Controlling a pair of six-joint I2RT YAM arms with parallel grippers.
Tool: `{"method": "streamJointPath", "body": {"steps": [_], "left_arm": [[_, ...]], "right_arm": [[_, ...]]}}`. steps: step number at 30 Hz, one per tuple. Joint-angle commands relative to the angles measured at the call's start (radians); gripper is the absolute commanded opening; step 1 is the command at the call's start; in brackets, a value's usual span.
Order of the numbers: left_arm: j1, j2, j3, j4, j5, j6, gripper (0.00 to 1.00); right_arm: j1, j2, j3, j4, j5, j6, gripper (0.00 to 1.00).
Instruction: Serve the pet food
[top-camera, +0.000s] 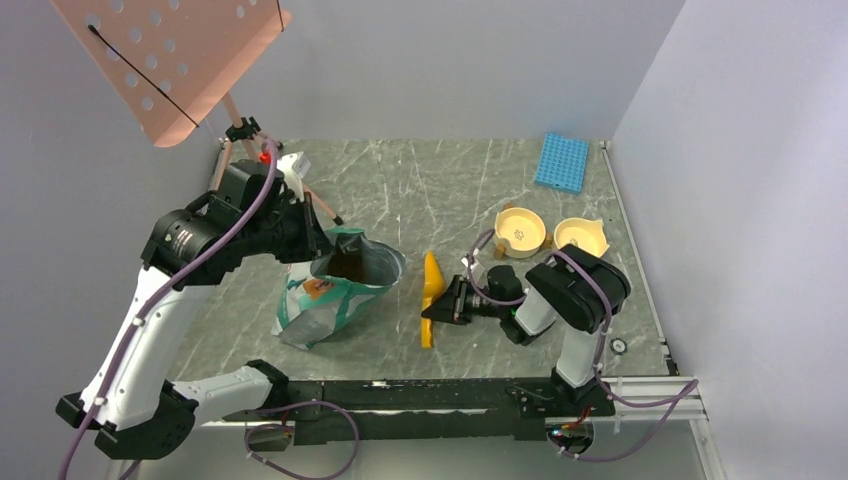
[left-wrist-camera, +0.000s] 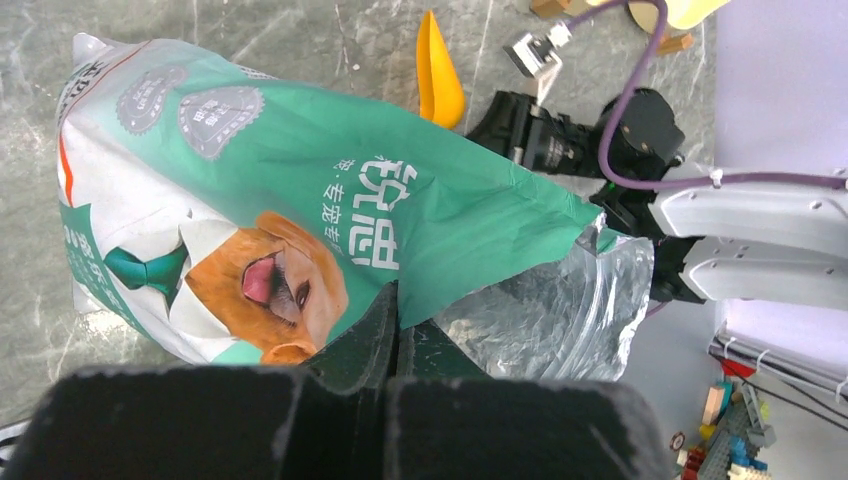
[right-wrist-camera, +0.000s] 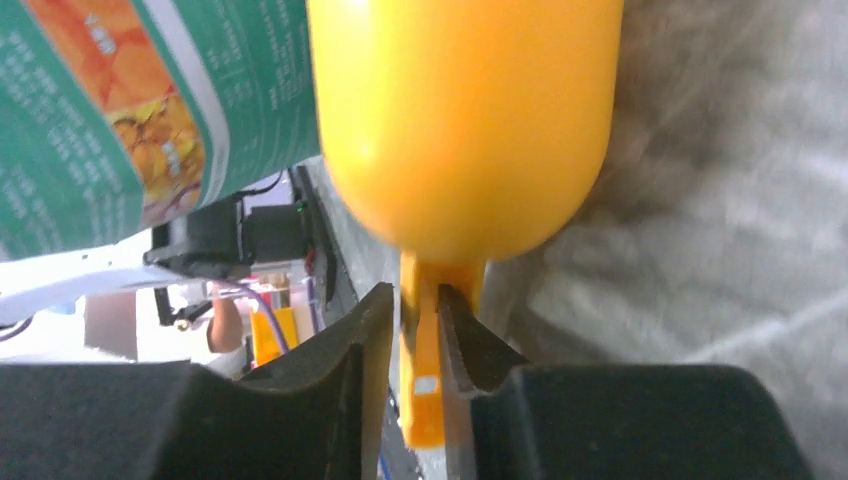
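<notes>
Pinching the torn silver lip of the bag (left-wrist-camera: 300, 190), the left gripper (left-wrist-camera: 395, 308) has its fingers pressed fully together on the foil, with no gap showing between them. The bag, green with a dog's face printed on it, stands slumped on the left half of the table (top-camera: 450, 190), nearer the near edge than the far one, and its mouth gapes upward. The pet food (top-camera: 350, 265) shows as a dark brown mass inside that open mouth. The right gripper (right-wrist-camera: 418, 300) is slightly open around the thin handle of the orange scoop (right-wrist-camera: 460, 110), one finger on each side of it and the rounded back of the scoop's bowl just beyond the fingertips. From above, the scoop sits near the middle of the table, just right of the bag, with its pointed end toward the far edge; whether it rests on the surface I cannot tell. Two cream bowls (top-camera: 520, 232) stand side by side toward the right edge, and a blue rack (top-camera: 561, 161) lies by the far right corner.
</notes>
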Motion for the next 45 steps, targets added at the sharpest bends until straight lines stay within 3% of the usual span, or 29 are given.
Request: {"method": "streamJointPath", "body": {"steps": [1, 5, 8, 11, 12, 14, 16, 19, 22, 25, 27, 31, 34, 38, 39, 43, 45], "left_arm": [[0.0, -0.045, -0.003, -0.003, -0.044, -0.046, 0.0], [0.002, -0.047, 0.019, -0.022, -0.067, -0.061, 0.0], [0.002, -0.057, 0.004, -0.012, -0.071, -0.075, 0.0], [0.0, -0.059, -0.001, -0.013, -0.062, -0.081, 0.0], [0.002, -0.059, -0.001, -0.015, -0.062, -0.08, 0.0], [0.001, -0.057, 0.002, -0.021, -0.071, -0.077, 0.0], [0.002, -0.056, -0.001, -0.022, -0.078, -0.075, 0.0], [0.003, -0.059, -0.024, -0.013, -0.074, -0.079, 0.0], [0.002, -0.06, -0.049, -0.004, -0.055, -0.084, 0.0], [0.001, -0.046, -0.047, -0.019, -0.037, -0.081, 0.0], [0.003, -0.032, -0.034, -0.031, -0.03, -0.071, 0.0], [0.001, -0.024, -0.012, -0.038, -0.039, -0.048, 0.0], [0.002, -0.026, 0.008, -0.057, -0.049, -0.049, 0.0], [0.003, -0.031, 0.027, -0.091, -0.042, -0.037, 0.0], [0.002, -0.042, 0.018, -0.087, -0.048, -0.031, 0.0], [0.003, -0.086, -0.026, -0.043, -0.069, -0.037, 0.0], [0.002, -0.109, -0.038, -0.019, -0.052, -0.034, 0.0]], "right_arm": [[-0.041, -0.008, -0.114, 0.122, -0.037, -0.052, 0.34], [-0.057, -0.194, -0.154, -0.085, -0.007, -0.08, 0.55], [-0.058, -0.395, -0.101, -0.485, 0.1, -0.151, 0.65], [-0.046, -0.555, 0.015, -0.949, 0.247, -0.23, 0.98], [-0.034, -0.584, 0.046, -1.028, 0.284, -0.252, 1.0], [0.023, -0.63, 0.112, -1.148, 0.415, -0.27, 1.0], [0.139, -0.649, 0.174, -1.257, 0.723, -0.219, 1.0], [0.321, -0.616, 0.237, -1.316, 1.049, -0.101, 1.0], [0.459, -0.525, 0.307, -1.33, 1.241, -0.047, 1.0], [0.541, -0.428, 0.422, -1.49, 1.441, 0.063, 1.0], [0.564, -0.349, 0.477, -1.605, 1.512, 0.168, 1.0], [0.638, -0.256, 0.486, -1.49, 1.581, 0.138, 0.99], [0.693, -0.148, 0.526, -1.593, 1.652, 0.279, 0.98], [0.793, -0.045, 0.547, -1.567, 1.748, 0.307, 0.94], [0.807, -0.005, 0.571, -1.618, 1.767, 0.388, 0.93], [0.829, 0.174, 0.633, -1.798, 1.796, 0.65, 0.83], [0.836, 0.21, 0.618, -1.816, 1.789, 0.716, 0.7]]}}
